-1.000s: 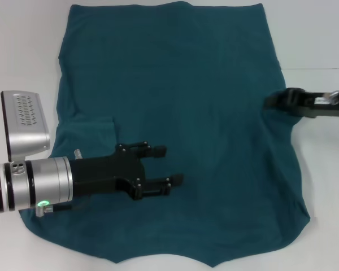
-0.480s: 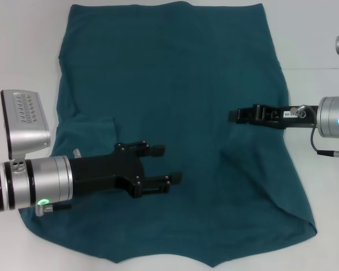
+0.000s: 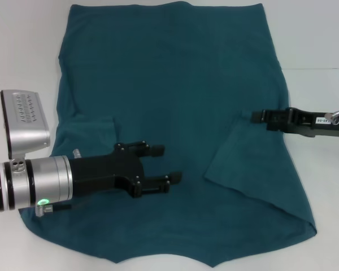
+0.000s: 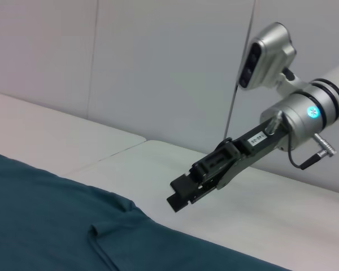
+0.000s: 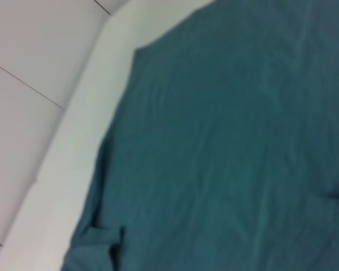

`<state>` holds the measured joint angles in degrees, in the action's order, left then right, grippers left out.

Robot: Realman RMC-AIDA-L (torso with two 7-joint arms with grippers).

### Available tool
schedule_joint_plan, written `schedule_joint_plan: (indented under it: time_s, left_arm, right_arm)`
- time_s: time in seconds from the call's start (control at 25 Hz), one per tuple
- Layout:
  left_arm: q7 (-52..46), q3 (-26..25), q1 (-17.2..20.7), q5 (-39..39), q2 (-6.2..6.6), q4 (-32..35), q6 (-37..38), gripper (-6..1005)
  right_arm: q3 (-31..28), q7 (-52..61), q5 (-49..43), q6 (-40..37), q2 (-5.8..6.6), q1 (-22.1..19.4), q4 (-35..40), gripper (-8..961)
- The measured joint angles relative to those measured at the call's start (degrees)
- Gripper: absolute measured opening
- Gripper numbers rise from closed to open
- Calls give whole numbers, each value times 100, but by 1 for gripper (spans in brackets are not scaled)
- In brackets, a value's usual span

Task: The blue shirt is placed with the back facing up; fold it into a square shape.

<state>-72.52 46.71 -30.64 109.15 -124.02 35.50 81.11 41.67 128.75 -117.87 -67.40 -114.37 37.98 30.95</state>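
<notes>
Teal cotton of the blue shirt lies back-up on the table, both sleeves tucked inward to square its outline; left gripper hovers with jaws wide, right gripper beside its fold, open and empty.

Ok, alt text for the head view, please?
A blue shirt lies spread on a white table, its right sleeve folded inward over the body. The left gripper, open, hovers over the lower left part; the right gripper is at the folded sleeve.
</notes>
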Motion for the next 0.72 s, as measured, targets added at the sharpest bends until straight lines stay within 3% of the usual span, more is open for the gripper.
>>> schedule_joint_plan:
  time_s: [0.12,0.32,0.72]
  left_arm:
    - [-110,-26,11,-5,3,17,0,769]
    - [-368,-171,15,-21,11,75,58,769]
    - [-1138,-499,319,65,19,633,-78,776]
  right_arm:
    - [-22,-264,363,-192,3,-149,2,689]
    - [-34,-909,917,-629,2,-357,-43,763]
    - [-37,-1507,1128,-856,-181,-610,-63,900]
